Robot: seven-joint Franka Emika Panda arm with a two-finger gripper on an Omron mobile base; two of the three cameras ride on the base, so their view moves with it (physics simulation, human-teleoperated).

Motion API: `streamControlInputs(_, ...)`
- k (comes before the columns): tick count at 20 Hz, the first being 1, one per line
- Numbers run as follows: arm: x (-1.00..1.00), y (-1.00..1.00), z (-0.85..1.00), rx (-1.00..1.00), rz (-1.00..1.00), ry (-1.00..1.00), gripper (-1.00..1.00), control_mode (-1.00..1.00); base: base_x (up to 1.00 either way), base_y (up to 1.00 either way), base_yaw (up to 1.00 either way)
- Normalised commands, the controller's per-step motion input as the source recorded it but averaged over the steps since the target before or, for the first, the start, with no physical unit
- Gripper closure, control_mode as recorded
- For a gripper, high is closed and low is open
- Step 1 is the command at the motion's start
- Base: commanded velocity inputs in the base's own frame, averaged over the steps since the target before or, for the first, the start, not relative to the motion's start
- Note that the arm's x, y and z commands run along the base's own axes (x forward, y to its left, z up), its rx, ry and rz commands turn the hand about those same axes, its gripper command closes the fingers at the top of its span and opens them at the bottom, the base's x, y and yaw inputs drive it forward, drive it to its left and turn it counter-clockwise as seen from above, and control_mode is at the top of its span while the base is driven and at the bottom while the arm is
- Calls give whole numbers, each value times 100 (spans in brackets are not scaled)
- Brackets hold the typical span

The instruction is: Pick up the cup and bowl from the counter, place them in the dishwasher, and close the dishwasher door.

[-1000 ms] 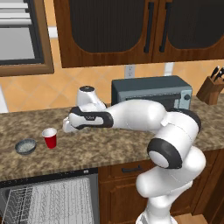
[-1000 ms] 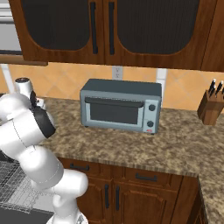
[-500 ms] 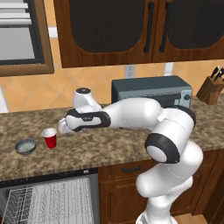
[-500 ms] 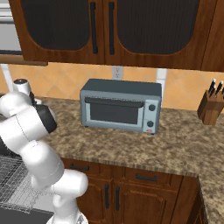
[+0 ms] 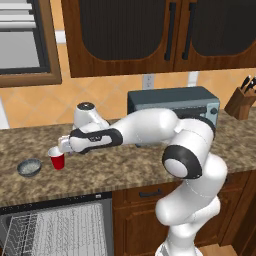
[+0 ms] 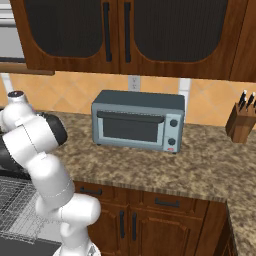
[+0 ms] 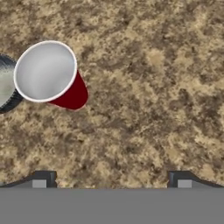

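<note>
1. Since a second ago our pincer [image 5: 63,145] has swung further over the worktop [image 5: 115,167] toward the red cup [image 5: 57,159], fingers spread apart, holding nothing.
2. On the hand view the cup [image 7: 49,74] stands ahead and off to one side, the grey bowl [image 7: 6,85] just beyond it.
3. Nothing is loaded yet: the dishwasher [image 5: 55,227] rack waits open below, and closing the door comes last.
</note>
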Motion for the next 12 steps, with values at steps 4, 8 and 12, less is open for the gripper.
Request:
streamControlInputs(4,22,19,0,0,-8,0,-100,-100,0,0,0)
streamControlInputs(8,33,32,0,0,-5,0,-100,-100,0,0,0)
streamControlInputs(12,34,35,1,-1,-6,3,-100,-100,0,0,0)
